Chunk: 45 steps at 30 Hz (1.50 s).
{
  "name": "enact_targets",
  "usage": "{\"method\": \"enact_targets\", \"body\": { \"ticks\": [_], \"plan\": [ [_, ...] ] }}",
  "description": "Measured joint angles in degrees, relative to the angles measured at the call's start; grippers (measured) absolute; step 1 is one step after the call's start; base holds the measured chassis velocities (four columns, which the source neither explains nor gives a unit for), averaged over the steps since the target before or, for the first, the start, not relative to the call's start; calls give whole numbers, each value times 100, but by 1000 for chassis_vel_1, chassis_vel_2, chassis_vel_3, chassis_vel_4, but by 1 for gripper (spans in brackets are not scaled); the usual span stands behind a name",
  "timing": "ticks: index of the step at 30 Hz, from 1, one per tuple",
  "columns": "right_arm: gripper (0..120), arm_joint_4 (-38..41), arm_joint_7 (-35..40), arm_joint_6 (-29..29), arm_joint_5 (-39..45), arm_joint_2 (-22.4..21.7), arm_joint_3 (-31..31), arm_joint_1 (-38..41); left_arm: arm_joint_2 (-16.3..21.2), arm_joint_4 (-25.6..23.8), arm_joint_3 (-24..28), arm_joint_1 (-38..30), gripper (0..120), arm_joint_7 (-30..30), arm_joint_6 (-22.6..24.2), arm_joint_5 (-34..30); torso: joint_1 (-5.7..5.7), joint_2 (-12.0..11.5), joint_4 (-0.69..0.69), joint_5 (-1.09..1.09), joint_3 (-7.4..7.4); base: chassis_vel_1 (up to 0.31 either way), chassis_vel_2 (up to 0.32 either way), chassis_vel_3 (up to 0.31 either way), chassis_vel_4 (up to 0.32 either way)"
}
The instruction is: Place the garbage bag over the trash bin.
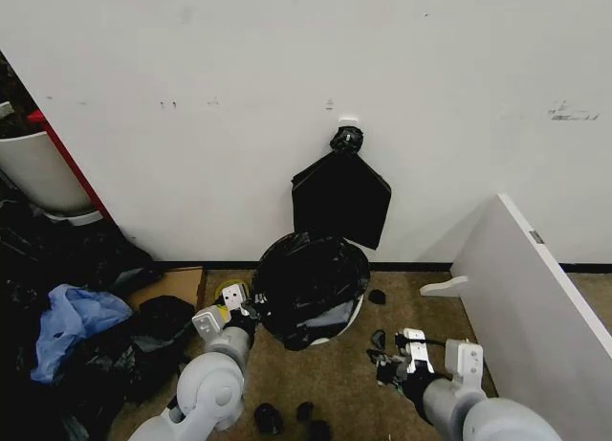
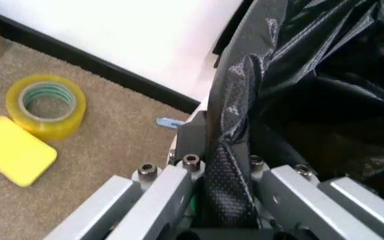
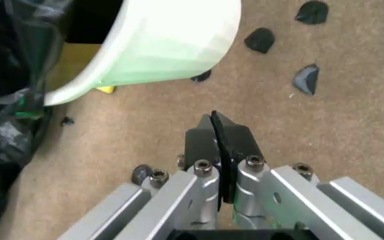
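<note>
Carpeted floor by white wall, frame centre: garbage bag mostly draped over trash bin, lower rim uncovered. Left gripper clamped bag film; right gripper closed, empty.

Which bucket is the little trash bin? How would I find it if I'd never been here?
Look at the foot of the white wall, on the brown carpet, under the flat black bag sheaf. The small round white plastic trash bin sits there, upright, with the glossy black garbage bag draped over it. The bigger white tub with a red edge stands far left.
</note>
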Motion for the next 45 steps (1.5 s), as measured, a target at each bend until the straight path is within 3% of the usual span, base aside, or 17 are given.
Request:
{"method": "enact_targets", "body": {
  "ticks": [7, 11, 15, 21, 23, 26, 38, 45],
  "plan": [
    [1, 3, -493, 375, 367, -2, 196, 145, 131, -65, -20, 52, 1, 4, -2, 36, 0, 0, 1, -1, 0, 0, 0, 0, 0],
    [18, 5, -754, 1191, 655, 66, 244, 217, 141, -79, -18, 59, 1, 4, -5, 56, 0, 0, 0, -1, 0, 0, 0, 0, 0],
    [31, 7, -887, 1563, 651, 149, 229, 211, 150, -122, 27, 95, 1, 5, -6, 84, 0, 0, 0, -1, 0, 0, 0, 0, 0],
    [51, 11, -909, 1550, 831, 213, 182, 225, 125, -152, 71, 136, 1, 9, -6, 143, 0, 0, 0, -1, 0, 0, 0, 0, 0],
    [63, 11, -899, 1329, 976, 253, 130, 234, 111, -171, 84, 168, 1, 9, -6, 174, 0, 0, 0, -1, 0, 0, 0, 0, 0],
    [64, 11, -892, 1235, 941, 271, 77, 231, 102, -184, 88, 186, 1, 9, -6, 188, 0, 0, 0, -1, 0, 0, 0, 0, 0],
    [18, 11, -865, 1137, 1001, 372, 3, 179, 135, -139, 93, 121, 1, 13, -3, 195, 0, 0, 0, -1, 0, 0, 0, 0, 0],
    [0, 11, -908, 1142, 1003, 409, 12, 177, 144, -138, 121, 81, 1, 15, 12, 188, 0, 0, 0, -1, 0, 0, 0, 0, 0]
  ]
}}
